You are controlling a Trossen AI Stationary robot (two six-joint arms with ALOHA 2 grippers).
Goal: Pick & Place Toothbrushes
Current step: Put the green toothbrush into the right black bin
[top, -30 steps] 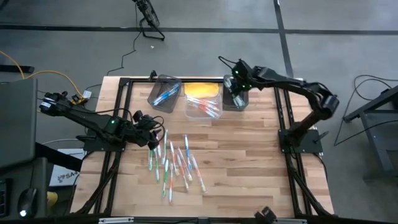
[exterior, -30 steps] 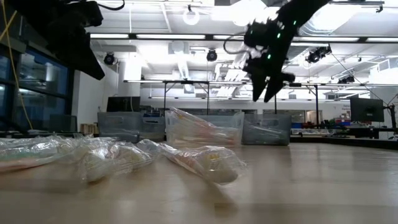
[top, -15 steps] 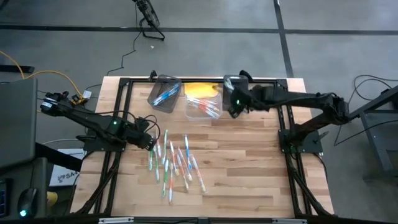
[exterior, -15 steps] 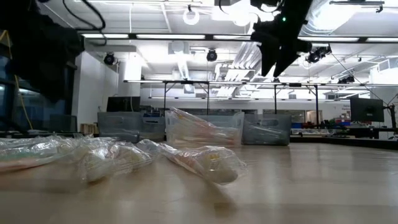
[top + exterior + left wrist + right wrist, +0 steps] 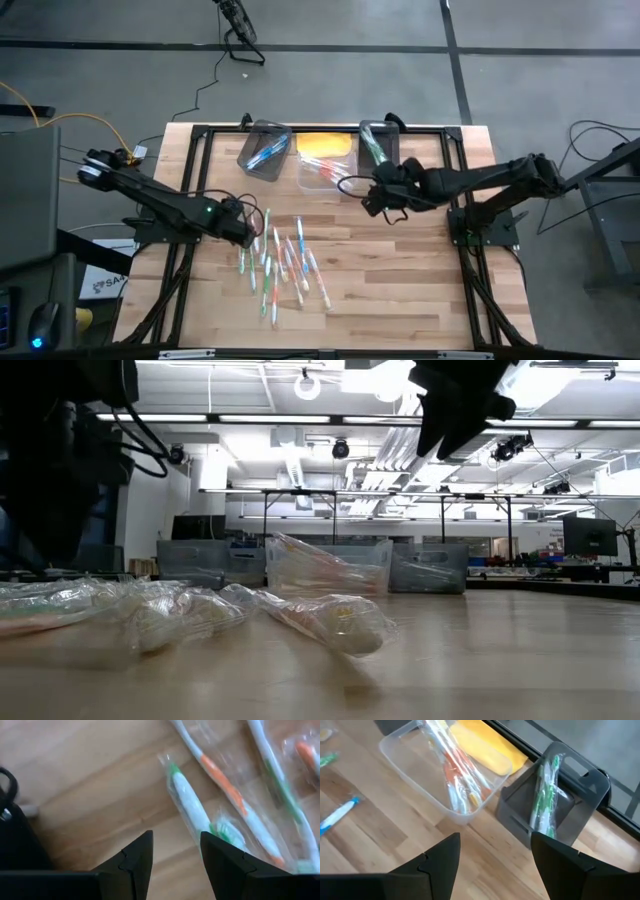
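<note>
Many toothbrushes [image 5: 283, 258] lie scattered mid-table; your left gripper [image 5: 175, 855] hovers spread apart and empty, a green-and-white wrapped one [image 5: 192, 810] just beyond its fingertips. Your right gripper [image 5: 495, 847] hangs parted, empty, near the bins [image 5: 560, 802].

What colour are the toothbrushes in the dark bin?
Green toothbrushes in the dark bin; clearest in the right wrist view.
</note>
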